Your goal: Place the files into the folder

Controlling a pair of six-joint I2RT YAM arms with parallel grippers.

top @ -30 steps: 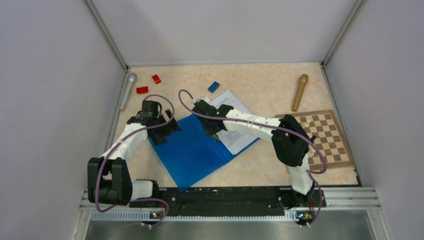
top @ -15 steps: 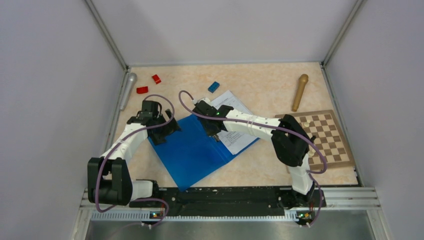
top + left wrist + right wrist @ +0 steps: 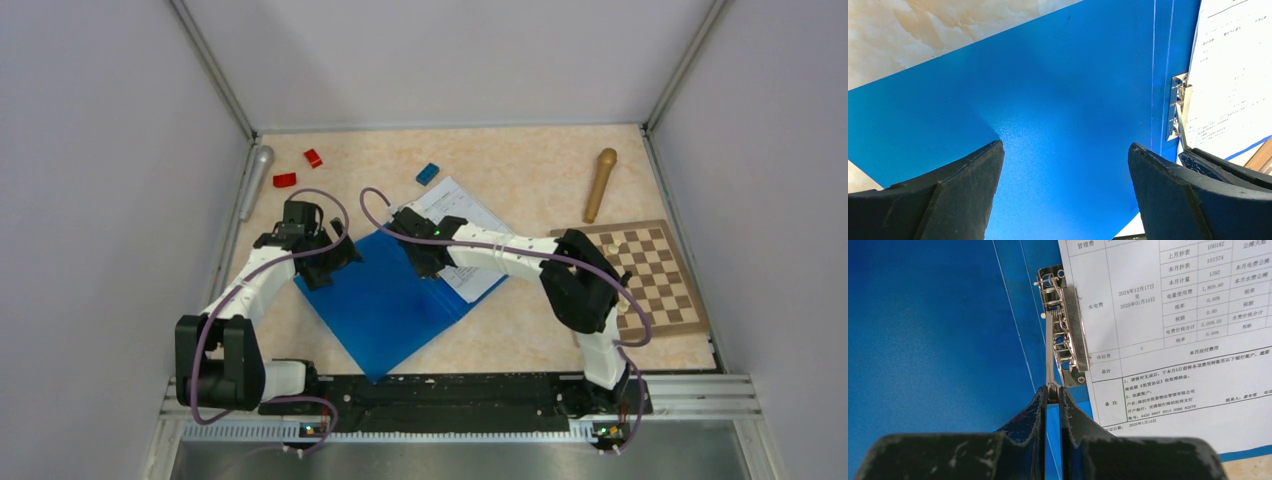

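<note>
The blue folder (image 3: 385, 300) lies open on the table. The files (image 3: 470, 220), white sheets printed with tables, rest on its right half, with their left edge at the metal clip (image 3: 1065, 325). My right gripper (image 3: 1052, 390) is shut on the tip of the clip's thin metal lever (image 3: 1049, 350). It sits over the folder's spine (image 3: 428, 262). My left gripper (image 3: 1065, 145) is open just over the bare left cover (image 3: 1058, 90), near its far left corner (image 3: 335, 262), with nothing between its fingers.
Two red blocks (image 3: 284, 180) (image 3: 313, 157) and a small blue block (image 3: 427, 173) lie at the back. A silver cylinder (image 3: 255, 180) lies along the left wall. A wooden pestle (image 3: 600, 183) and a chessboard (image 3: 650, 275) are on the right.
My right gripper's jaws have closed onto the clip's lever. The folder's right edge and the sheets have shifted slightly left. The left arm has not moved.
</note>
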